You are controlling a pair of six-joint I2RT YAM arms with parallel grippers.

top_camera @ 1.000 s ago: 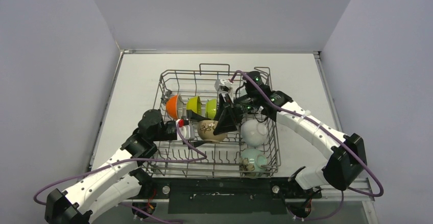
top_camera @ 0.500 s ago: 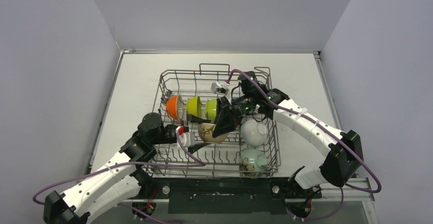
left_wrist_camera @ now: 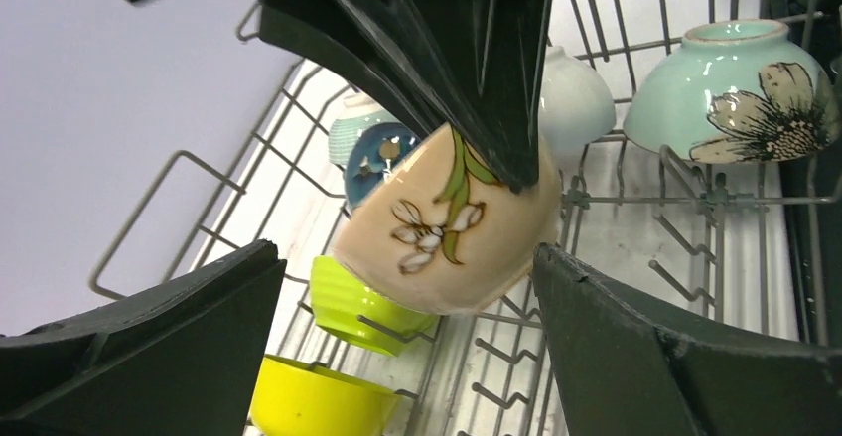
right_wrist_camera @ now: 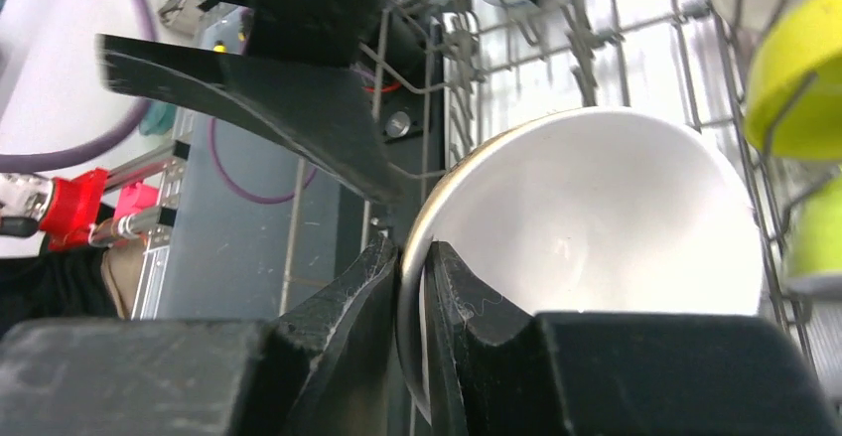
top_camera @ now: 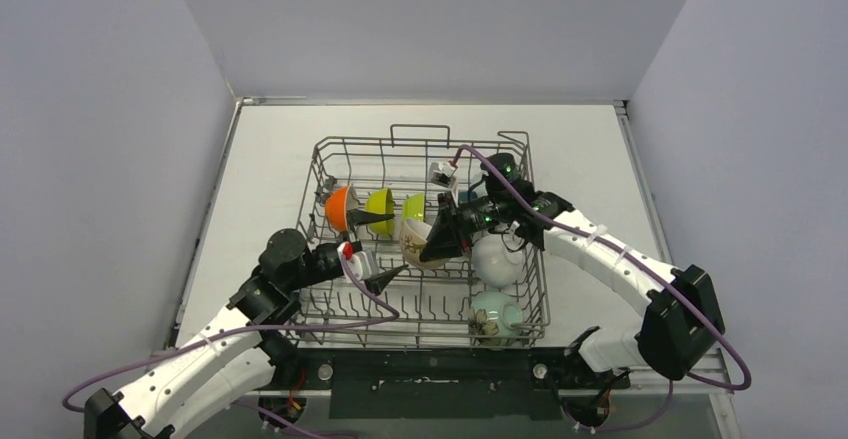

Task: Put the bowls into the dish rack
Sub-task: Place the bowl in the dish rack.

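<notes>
- The beige floral bowl is held clear of the wires over the middle of the dish rack. It is tipped on edge, with its open side turned to the right.
- The fingers of the right gripper are clamped on the bowl's rim, one inside and one outside. Only a thin pinch on the lip is seen.
- The fingers of the left gripper are spread wide, one on either side of the bowl. No contact with it shows in the left wrist view.
- Step judged: the beige bowl is to be seated in the row, in the slot just right of the lime bowl.
- For a clean placement, the tilt should be matched to the bowls already racked. The lower edge should be guided down between two tines.
- The pinch should be let go only once the bowl is borne by the wires, since a rim grip this narrow could allow a swing or slip.
- The left fingers are best drawn back to the near left first. The bowl's way down passes between them.
- Already racked: an orange bowl and a yellow bowl stand on edge left of the lime one.
- A white bowl lies just right of the held bowl. A pale green flowered bowl sits in the near right corner.
- A dark blue bowl is seen on the far side, partly hidden.
- In the way: the lime bowl is close on the left and the white bowl close on the right, so little sideways room is judged to be left.
</notes>
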